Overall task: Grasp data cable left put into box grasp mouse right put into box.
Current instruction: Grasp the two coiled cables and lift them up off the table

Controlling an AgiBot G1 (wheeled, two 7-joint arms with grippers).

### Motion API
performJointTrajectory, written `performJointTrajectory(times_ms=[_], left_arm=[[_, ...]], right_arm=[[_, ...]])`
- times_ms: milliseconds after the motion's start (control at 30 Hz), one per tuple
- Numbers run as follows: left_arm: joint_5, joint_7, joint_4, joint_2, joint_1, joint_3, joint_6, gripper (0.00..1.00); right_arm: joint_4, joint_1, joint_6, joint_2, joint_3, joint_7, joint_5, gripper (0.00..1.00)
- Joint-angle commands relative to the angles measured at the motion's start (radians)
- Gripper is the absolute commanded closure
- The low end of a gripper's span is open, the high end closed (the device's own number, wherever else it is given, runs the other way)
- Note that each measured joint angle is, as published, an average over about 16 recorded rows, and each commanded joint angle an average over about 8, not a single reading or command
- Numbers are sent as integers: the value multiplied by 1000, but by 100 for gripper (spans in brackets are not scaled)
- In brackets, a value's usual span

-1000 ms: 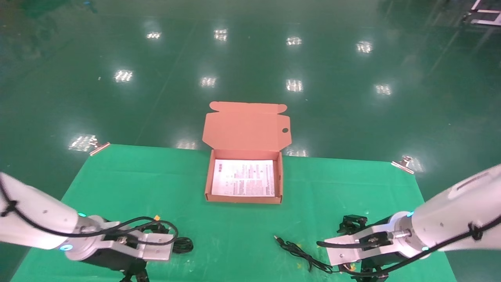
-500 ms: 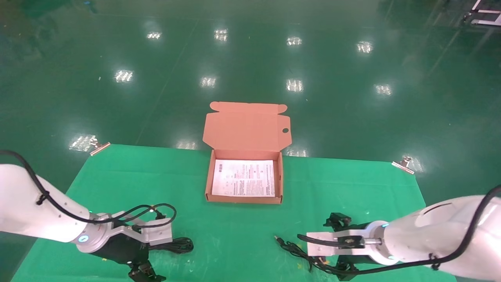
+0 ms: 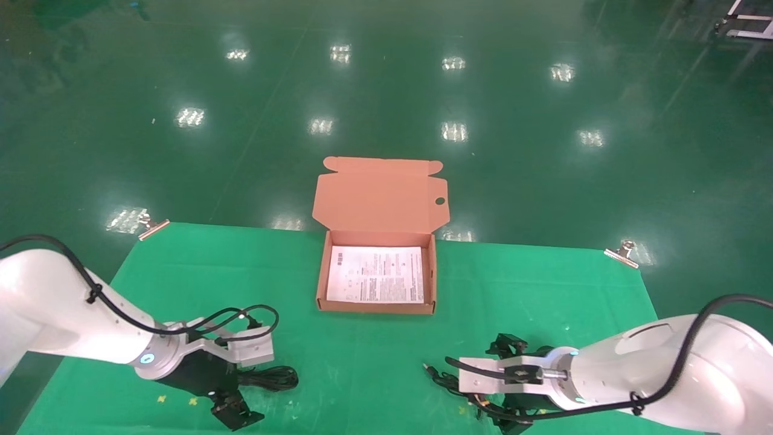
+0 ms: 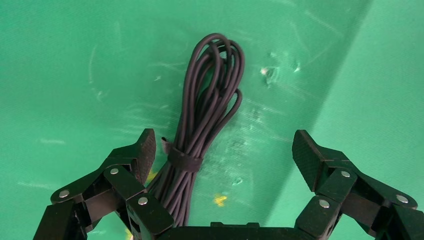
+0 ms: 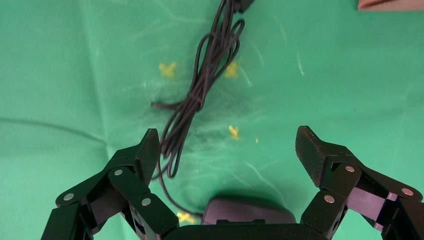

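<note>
The left claw (image 4: 222, 155) sits spread wide just over the data cable (image 4: 202, 125), and in its wrist view the bundle runs up between the two pads, hugging one finger (image 4: 142, 152) rather than sitting centred, so nothing is gripped yet. The right claw (image 5: 227, 150) is just as wide open above the mouse (image 5: 248, 211), whose dark back only peeks out low between its pads, with the mouse cord (image 5: 200, 90) trailing away across the bench (image 3: 513, 284). Compared with a second ago, both arms have dropped and swung inward: in the head view the left wrist slid up and right, away from the near edge, leaving the looped end of the data cable (image 3: 275, 378) poking out beside it, and the right arm pulled in and now covers most of the cord, with only the plug end still peeking out. Neither the cable nor the mouse looks to have shifted at all. The box (image 3: 430, 275) stands open mid-bench, lid tipped back, only the printed sheet inside, well apart from both claws. So this reads like the approach finishing on both sides, nothing packed so far. The left one probably wants a small sideways nudge before closing, or the pads could catch just a few loops.
</note>
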Motion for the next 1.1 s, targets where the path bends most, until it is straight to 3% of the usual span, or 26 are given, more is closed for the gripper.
performJointTrajectory(times_ms=[33,333,367,400,600,633,667,1100], left_arm=[[1,14,26,10,-6,1,-7,0],[-3,72,119,32,-20,-2,-30,0],[-3,78,127,34,-21,-2,-31,0],[-4,82,133,35,-22,-3,-32,7],[-6,100,169,45,-30,-4,-38,82],[-6,101,172,46,-31,-4,-38,94],[-6,102,175,46,-32,-4,-39,100],[-7,96,159,42,-29,-4,-36,100]], right_arm=[[-16,-1,6,-8,1,-8,9,0],[-84,-7,20,-44,-7,-40,21,0],[-92,-8,19,-48,-8,-43,22,8],[-98,-9,18,-50,-10,-45,22,21],[-128,-18,19,-68,-14,-55,30,96],[-129,-19,19,-70,-14,-56,31,100],[-132,-20,19,-71,-14,-57,32,100],[-122,-15,17,-64,-14,-54,28,100]])
